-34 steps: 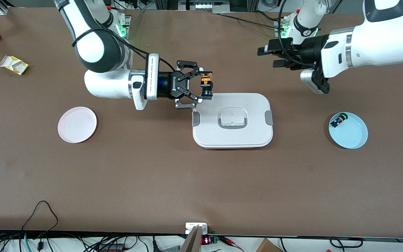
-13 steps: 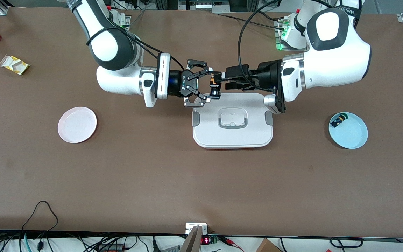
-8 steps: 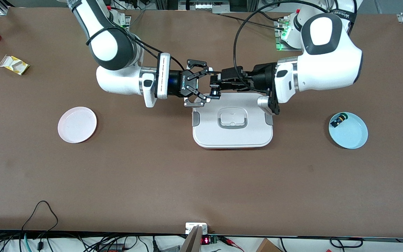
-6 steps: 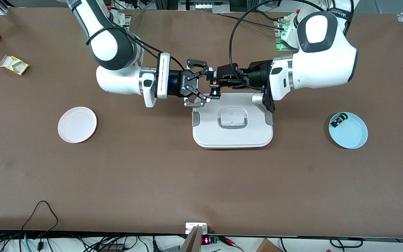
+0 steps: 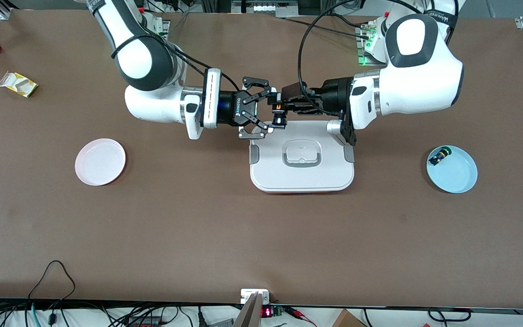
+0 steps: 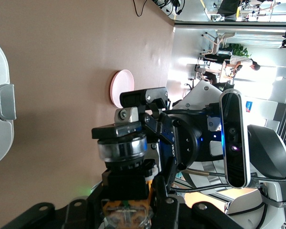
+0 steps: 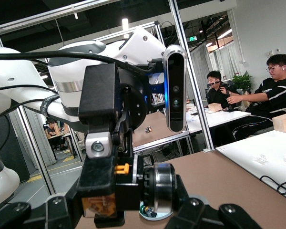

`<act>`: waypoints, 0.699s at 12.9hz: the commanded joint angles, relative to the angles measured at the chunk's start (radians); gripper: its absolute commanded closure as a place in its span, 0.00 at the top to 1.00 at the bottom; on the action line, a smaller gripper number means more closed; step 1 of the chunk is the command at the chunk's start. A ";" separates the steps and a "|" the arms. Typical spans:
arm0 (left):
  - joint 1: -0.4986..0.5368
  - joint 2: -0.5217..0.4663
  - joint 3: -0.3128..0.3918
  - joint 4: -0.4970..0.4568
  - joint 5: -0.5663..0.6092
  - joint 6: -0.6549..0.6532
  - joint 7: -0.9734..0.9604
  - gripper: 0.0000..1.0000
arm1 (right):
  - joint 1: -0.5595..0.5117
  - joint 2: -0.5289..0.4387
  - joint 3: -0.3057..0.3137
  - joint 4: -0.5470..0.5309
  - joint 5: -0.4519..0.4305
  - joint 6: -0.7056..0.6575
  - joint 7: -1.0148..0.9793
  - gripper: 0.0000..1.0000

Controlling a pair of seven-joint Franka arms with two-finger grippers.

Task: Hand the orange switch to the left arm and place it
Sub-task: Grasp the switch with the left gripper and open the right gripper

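Both grippers meet over the edge of the box (image 5: 302,156) that lies farthest from the front camera. Right gripper (image 5: 274,113), reaching from the right arm's end of the table, is clamped on the orange switch (image 5: 278,114), which is held in the air between the two hands. Left gripper (image 5: 280,105), reaching from the left arm's end, has its fingers closed on the same switch. White box, lid on, sits mid-table. Pink plate (image 5: 100,161) lies toward the right arm's end of the table. Blue plate (image 5: 452,169) lies toward the left arm's end and holds a small black switch with a green-yellow cap (image 5: 439,156). Yellow packet (image 5: 18,84) lies near the table corner at the right arm's end.
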 commanded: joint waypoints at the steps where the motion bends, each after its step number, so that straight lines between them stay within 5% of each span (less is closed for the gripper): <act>1: 0.008 -0.009 0.002 -0.001 -0.022 0.004 0.026 0.16 | 0.008 -0.002 -0.004 0.008 0.018 0.023 -0.018 0.02; 2: 0.008 -0.009 0.002 0.001 -0.020 0.004 0.026 0.16 | 0.011 -0.003 -0.004 0.008 0.018 0.022 -0.018 0.12; 3: 0.008 -0.009 0.002 0.001 -0.020 0.004 0.026 0.16 | 0.011 -0.006 -0.004 0.008 0.022 0.022 0.002 0.79; 4: 0.008 -0.009 0.002 0.001 -0.020 0.003 0.026 0.15 | 0.011 -0.006 -0.004 0.008 0.023 0.022 0.006 1.00; 9: 0.011 -0.013 0.005 0.007 -0.005 -0.007 0.023 0.13 | 0.007 -0.008 -0.004 0.008 0.023 0.011 0.013 1.00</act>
